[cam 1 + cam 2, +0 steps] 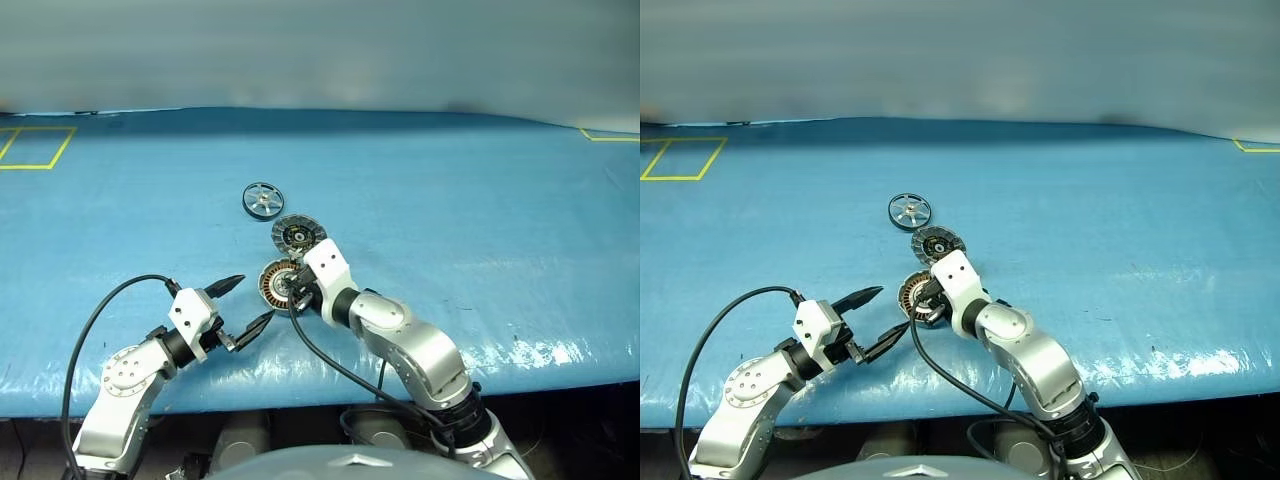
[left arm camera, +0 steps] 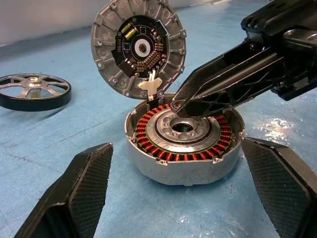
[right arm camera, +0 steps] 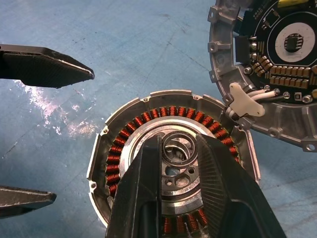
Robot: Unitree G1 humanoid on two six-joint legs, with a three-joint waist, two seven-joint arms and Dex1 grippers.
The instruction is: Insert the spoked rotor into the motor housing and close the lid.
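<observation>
Now on the blue worktop [image 1: 480, 220]: motor housing [image 2: 183, 163] sitting open, copper windings showing, lid [image 2: 106, 29] swung up and back on its hinge. Spoked rotor [image 2: 33, 91] lying flat on the worktop just beside the lid, on its far side. Right end effector [image 3: 181, 144] nearly closed, pinching a small silver ring [image 2: 177, 104] right over the housing's middle. Left end effector [image 1: 243, 303] wide open, holding nothing, near the housing, not touching it.

On the blue worktop [image 1: 450, 200] the rotor [image 1: 262, 199] lies flat, apart from the housing [image 1: 277, 283], whose lid [image 1: 297, 235] stands open behind it; the right end effector [image 1: 293, 296] reaches over the housing; the left end effector [image 1: 245, 305], fingers spread, sits just beside it.
</observation>
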